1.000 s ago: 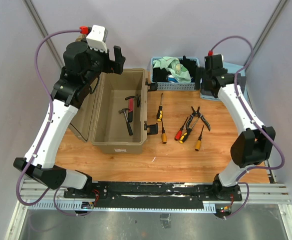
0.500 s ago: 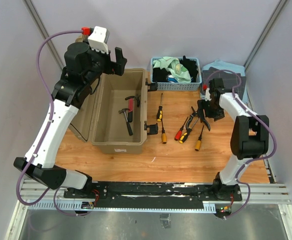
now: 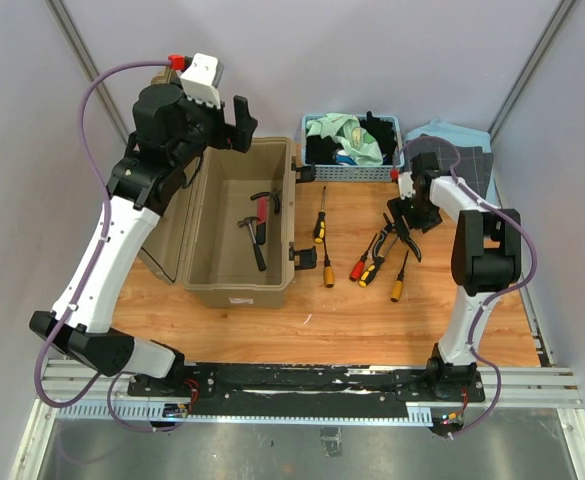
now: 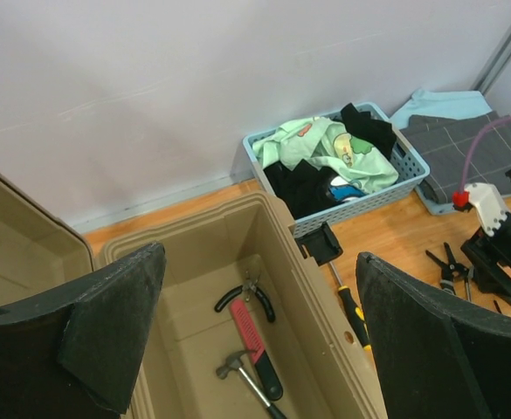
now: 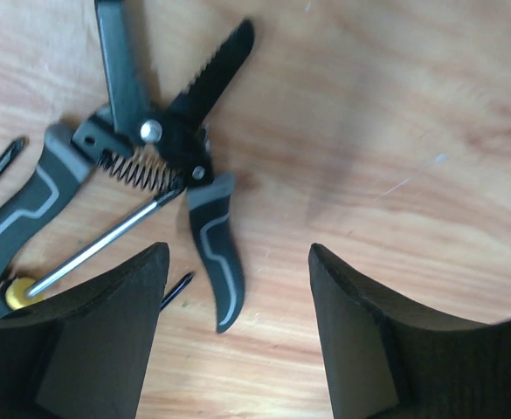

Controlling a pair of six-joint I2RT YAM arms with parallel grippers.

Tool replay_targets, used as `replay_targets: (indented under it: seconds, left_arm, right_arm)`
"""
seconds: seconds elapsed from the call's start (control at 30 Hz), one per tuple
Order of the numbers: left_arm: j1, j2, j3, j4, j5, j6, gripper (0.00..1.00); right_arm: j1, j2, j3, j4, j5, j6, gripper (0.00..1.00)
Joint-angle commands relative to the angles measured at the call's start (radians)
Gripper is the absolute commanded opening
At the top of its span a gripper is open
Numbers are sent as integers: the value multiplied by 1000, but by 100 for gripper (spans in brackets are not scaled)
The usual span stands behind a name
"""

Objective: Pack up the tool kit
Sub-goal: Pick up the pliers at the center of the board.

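Observation:
The tan toolbox [image 3: 238,293] stands open at left. Inside lie a small hammer [image 3: 253,240], a red-handled tool [image 3: 262,211] and black-handled pliers [image 3: 273,197]; all show in the left wrist view, hammer [image 4: 238,371]. My left gripper [image 3: 240,118] is open and empty, high over the box's back rim [image 4: 325,305]. Several screwdrivers lie on the table, one yellow-and-black [image 3: 319,226], one red [image 3: 360,266]. Grey-handled pliers [image 3: 400,235] lie spread open. My right gripper [image 3: 410,215] is open, low over them. One pliers handle [image 5: 216,262] lies between its fingers, untouched.
A blue basket [image 3: 383,175] of cloths sits behind the screwdrivers, also in the left wrist view [image 4: 412,170]. A grey and blue cloth [image 3: 462,155] lies at the back right. The toolbox lid [image 3: 167,245] hangs open to the left. A screwdriver shaft [image 5: 98,249] crosses under the pliers.
My right arm has swung down from the back right corner to the pliers on the table. My left arm has barely moved.

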Motion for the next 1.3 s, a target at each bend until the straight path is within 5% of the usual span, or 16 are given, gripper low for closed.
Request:
replay_targets:
  seconds: [0.0,0.67,0.73,0.87,1.27]
  left_arm:
    - [6,11,34,2,17,0,95]
    - [7,43,59,5,38,-9,94]
    - [6,46,64,5,38,-8,94]
    - [7,44,57,1,34,-2,95]
    - [11,39,43,-21,-24,17,99]
  right_arm:
    - [-25,64,84,14,37,-80,65]
    - [-30,112,32,-45,-54,-87,50]
    - [-30,130,36,-45,-62,-82,40]
    - [-30,150,55,-67,-72,-63,2]
    - [-39,-85,208,-217,-68,-26,1]
